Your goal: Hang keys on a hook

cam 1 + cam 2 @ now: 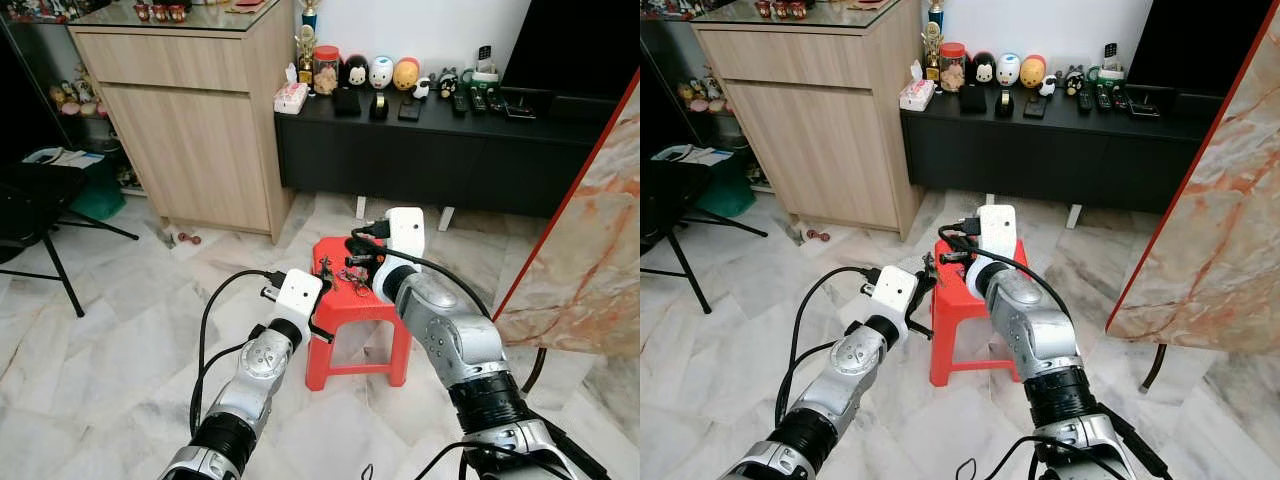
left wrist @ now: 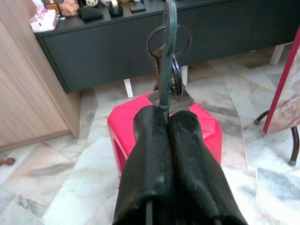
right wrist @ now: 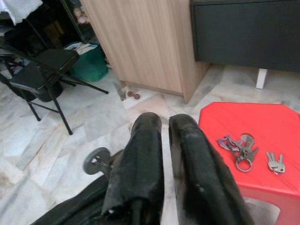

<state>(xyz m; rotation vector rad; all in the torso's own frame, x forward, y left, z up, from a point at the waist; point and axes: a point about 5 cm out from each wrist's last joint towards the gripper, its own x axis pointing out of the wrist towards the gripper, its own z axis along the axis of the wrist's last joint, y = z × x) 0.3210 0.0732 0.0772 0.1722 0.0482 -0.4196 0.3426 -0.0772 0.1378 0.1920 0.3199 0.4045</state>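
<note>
Above the stool (image 2: pixel 206 129), my left gripper (image 2: pixel 167 117) pinches a key ring (image 2: pixel 168 40) upright; right gripper (image 3: pixel 165 123) narrow, nothing held (no hook spotted).

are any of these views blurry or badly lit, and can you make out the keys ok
Left eye view: evenly lit and sharp; keys small on the red stool. Left wrist view: the left gripper, jaws shut on a key ring, is soft this close, background clear. Right wrist view: right gripper slightly blurred, jaws a little apart; keys crisp.
</note>
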